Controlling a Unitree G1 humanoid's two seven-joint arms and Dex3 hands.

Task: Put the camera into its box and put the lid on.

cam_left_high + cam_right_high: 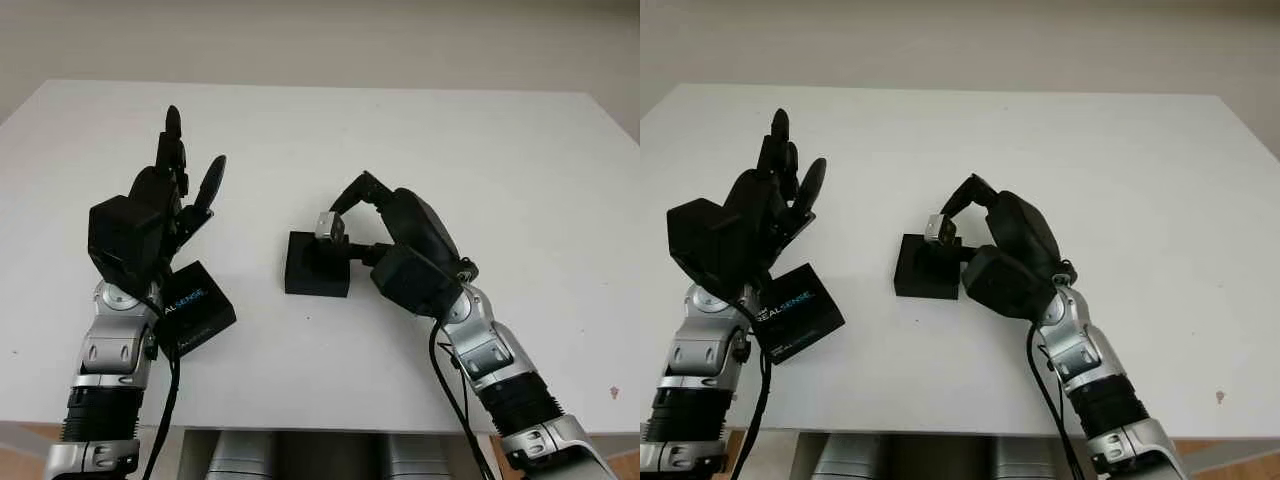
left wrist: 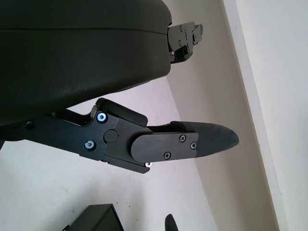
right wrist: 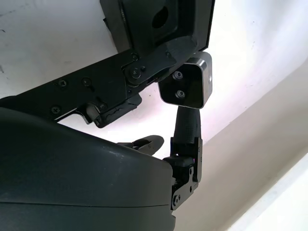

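A small silver camera (image 1: 330,226) is pinched in my right hand (image 1: 345,222), right above the open black box (image 1: 316,266) at the table's middle. In the right wrist view the camera (image 3: 188,85) sits between my fingers (image 3: 187,127) just over the box (image 3: 159,19). The black lid (image 1: 196,308) with blue lettering lies on the table at the left, also seen from the right eye as the lid (image 1: 795,312). My left hand (image 1: 180,180) is raised above and behind the lid, open, holding nothing.
The white table (image 1: 480,160) stretches wide around the box, with its front edge close below both arms. A pale wall stands behind the table's far edge.
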